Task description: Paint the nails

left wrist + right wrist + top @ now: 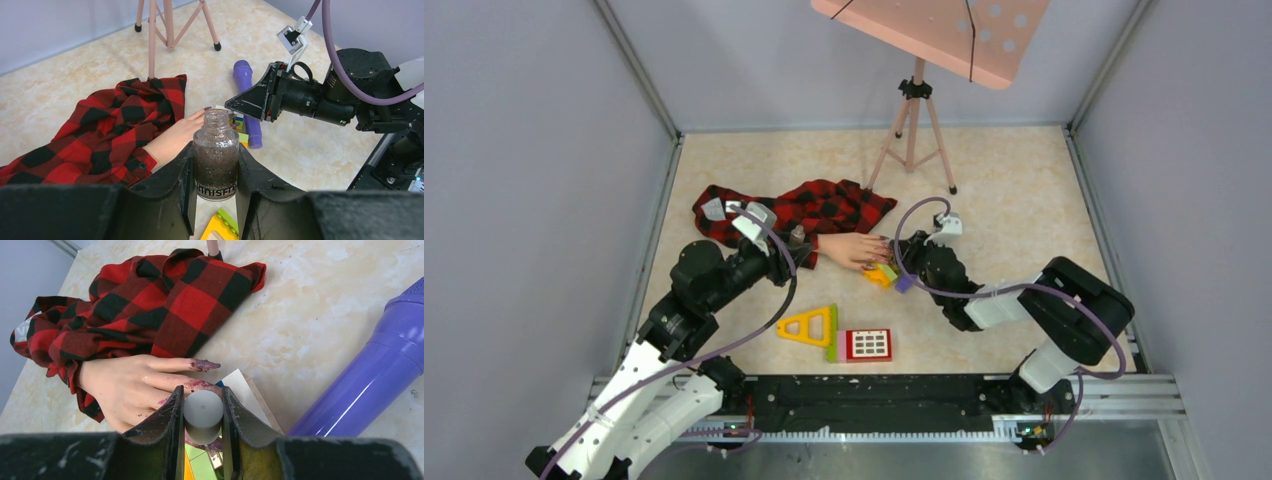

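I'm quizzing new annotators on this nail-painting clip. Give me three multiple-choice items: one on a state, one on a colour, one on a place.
1. The right gripper is: A open and empty; B shut on a pale round cap; C out of sight.
2. The cylinder lying near the mannequin hand is: A green; B purple; C white.
3. The glass bottle is: A in the right gripper; B on the mannequin hand; C held in the left gripper.

Key: 1 B, its fingers clamp the cap. 2 B, it is purple in both wrist views. 3 C, the left wrist view shows it clamped there, uncapped.
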`<state>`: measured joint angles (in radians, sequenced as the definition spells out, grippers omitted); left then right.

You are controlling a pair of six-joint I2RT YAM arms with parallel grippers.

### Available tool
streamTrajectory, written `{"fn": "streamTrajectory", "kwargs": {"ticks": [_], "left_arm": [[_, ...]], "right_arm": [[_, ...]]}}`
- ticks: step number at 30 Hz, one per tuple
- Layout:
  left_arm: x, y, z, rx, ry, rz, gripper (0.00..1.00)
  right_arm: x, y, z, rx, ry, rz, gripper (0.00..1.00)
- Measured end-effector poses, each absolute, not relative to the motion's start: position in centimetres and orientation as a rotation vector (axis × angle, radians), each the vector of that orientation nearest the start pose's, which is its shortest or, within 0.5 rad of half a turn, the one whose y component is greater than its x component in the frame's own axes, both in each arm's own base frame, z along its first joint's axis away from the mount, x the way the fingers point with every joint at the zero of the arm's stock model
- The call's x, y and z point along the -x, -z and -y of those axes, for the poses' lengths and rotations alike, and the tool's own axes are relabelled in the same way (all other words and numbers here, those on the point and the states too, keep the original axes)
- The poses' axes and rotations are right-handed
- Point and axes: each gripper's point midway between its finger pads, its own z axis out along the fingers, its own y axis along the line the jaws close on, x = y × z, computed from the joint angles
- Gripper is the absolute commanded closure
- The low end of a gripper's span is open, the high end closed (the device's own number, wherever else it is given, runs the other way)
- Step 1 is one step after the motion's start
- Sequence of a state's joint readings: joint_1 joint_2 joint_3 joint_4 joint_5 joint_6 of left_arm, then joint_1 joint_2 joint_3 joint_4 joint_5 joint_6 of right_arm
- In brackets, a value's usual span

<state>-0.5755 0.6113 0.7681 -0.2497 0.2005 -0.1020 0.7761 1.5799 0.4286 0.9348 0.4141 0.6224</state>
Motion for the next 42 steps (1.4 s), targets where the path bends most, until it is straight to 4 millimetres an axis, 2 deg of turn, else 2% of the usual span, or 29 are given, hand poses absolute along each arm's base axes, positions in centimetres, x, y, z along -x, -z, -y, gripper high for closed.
{"fn": "streamTrajectory", "kwargs": {"ticks": [42], "left_arm": [[-21.02,-29.63,18.32,-0.553,0.676,-1.625,1.00]], "right_arm": [[-32.11,-8.97,-24.97,-0.184,-0.591,-1.808,1.00]]}}
